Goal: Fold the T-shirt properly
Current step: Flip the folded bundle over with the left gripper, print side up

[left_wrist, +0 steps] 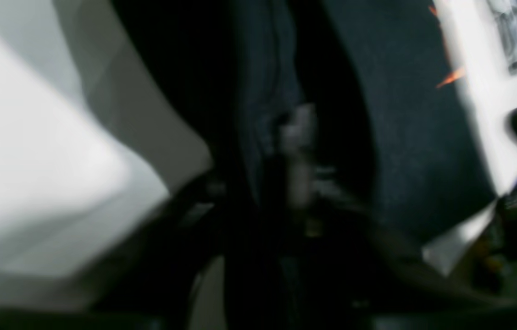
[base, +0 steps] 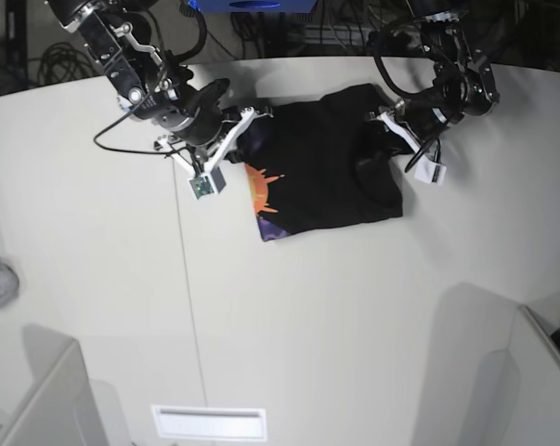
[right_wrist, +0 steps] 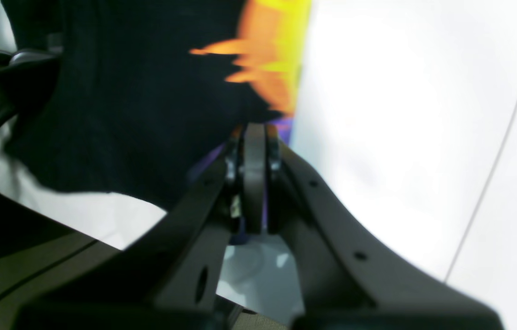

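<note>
Right gripper [right_wrist: 254,137] fingers [right_wrist: 254,183] pressed together above the black T-shirt [right_wrist: 125,101] hem, white table [right_wrist: 400,137] beneath

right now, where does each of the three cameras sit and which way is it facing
Base: high above the white table, looking down; both arms, right gripper, left gripper.
Left wrist: on the left arm, looking along its blurred gripper into dark cloth.
Right wrist: on the right arm, looking along the right gripper, shut above the cloth's printed edge.
Shared: all three show the large black cloth T-shirt with its orange print.
</note>
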`<state>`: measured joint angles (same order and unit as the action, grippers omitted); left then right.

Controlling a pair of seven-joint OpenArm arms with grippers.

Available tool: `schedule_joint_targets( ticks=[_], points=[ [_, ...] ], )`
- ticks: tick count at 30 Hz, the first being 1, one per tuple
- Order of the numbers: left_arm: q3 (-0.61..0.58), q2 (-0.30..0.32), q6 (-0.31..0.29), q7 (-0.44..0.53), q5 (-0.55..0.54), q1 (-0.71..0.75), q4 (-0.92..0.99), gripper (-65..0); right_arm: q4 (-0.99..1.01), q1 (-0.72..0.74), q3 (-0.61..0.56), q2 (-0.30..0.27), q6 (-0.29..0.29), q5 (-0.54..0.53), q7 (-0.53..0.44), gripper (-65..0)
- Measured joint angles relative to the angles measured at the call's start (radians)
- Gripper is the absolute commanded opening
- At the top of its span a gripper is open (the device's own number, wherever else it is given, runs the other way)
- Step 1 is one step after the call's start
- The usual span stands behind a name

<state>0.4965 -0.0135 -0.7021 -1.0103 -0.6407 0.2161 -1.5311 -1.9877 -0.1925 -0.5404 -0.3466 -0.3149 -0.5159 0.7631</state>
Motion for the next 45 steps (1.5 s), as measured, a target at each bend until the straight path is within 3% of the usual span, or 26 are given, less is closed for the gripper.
schedule_joint_targets(
  ticks=[4,8,19,31,38,45],
  points=[
    [-0.016,0.000,-0.005,0.008,0.050,-0.002,-0.021,-65.0,0.000,-0.026,0.076,0.010,0.001,0.000,-0.003,-65.0],
    [-0.124,0.032,-0.002,0.016,0.164,-0.003,-0.077,-65.0,0.000,-0.086,0.166,0.013,0.000,0.000,-0.077,-65.0],
    [-0.356,0.103,-0.002,0.024,0.399,-0.054,-0.135,-65.0,0.000,-0.189,0.297,0.003,0.000,-0.003,-0.098,-65.0],
    [-0.706,0.211,0.013,-0.002,0.659,-0.132,-0.209,-65.0,0.000,-0.247,0.416,0.014,0.000,-0.002,-0.109,-65.0],
    [-0.893,0.265,0.013,-0.019,0.697,-0.216,-0.206,-65.0,0.027,-0.249,0.484,0.014,0.001,-0.002,-0.109,-65.0],
    [-1.035,0.274,0.012,-0.027,0.693,-0.304,-0.196,-65.0,0.031,-0.283,0.547,0.016,0.001,-0.002,-0.105,-65.0]
  ],
)
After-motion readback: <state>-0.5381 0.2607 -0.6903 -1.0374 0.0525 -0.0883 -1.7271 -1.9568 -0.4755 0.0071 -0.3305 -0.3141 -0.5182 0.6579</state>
